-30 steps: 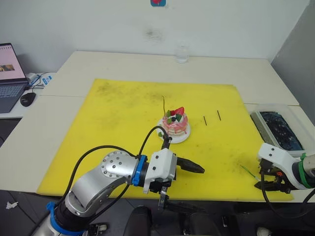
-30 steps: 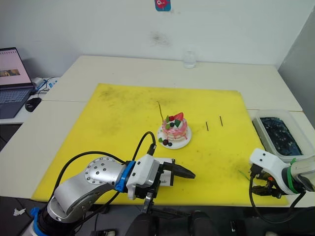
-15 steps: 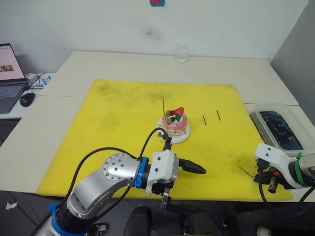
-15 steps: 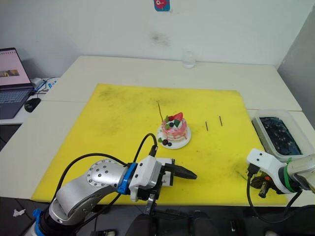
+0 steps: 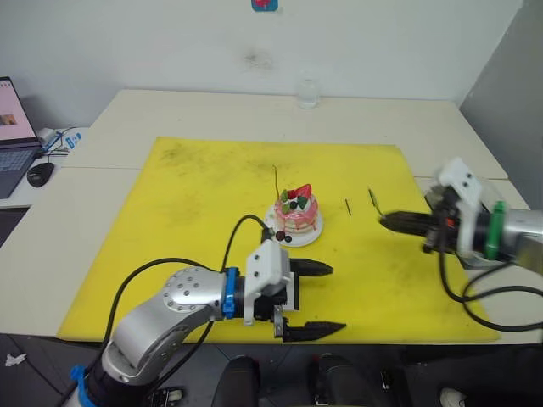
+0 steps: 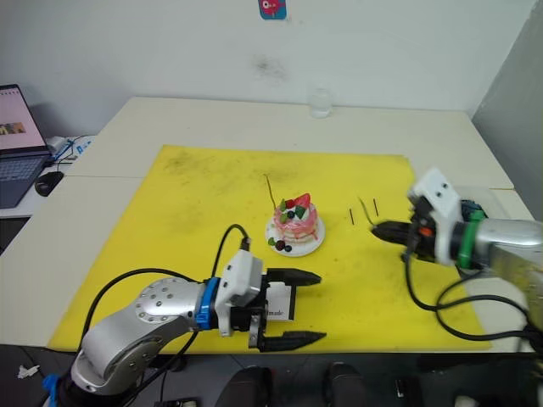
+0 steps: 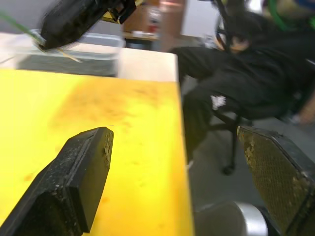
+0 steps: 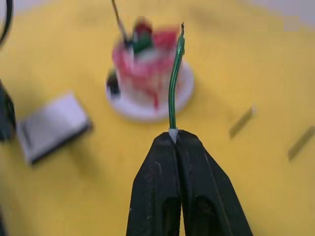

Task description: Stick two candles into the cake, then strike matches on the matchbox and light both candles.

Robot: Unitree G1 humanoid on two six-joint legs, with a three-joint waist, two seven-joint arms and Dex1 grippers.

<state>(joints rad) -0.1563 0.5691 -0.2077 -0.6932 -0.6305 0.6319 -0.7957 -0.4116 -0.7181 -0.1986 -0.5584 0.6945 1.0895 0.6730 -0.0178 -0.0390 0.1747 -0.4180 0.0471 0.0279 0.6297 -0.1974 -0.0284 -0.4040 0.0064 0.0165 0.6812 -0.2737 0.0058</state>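
Your left pincer (image 5: 316,298) is released, hovering above the matchbox (image 6: 279,300) near the front edge of the yellow mat (image 5: 195,195) on the counter (image 5: 170,110). One candle (image 5: 277,179) already stands in the cake (image 5: 297,211). Right of it lie two matches (image 5: 348,206). Your right pincer (image 5: 383,221) has risen from the mat's near right corner, clenched on the second candle (image 8: 173,83). Insert it next.

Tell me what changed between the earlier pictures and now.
The right gripper has lifted the second candle off the mat's near right edge and carried it up toward the cake, fingers shut on its base. The left gripper stayed wide open above the matchbox. Unchanged: the first candle standing at the cake, both matches lying on the yellow mat.
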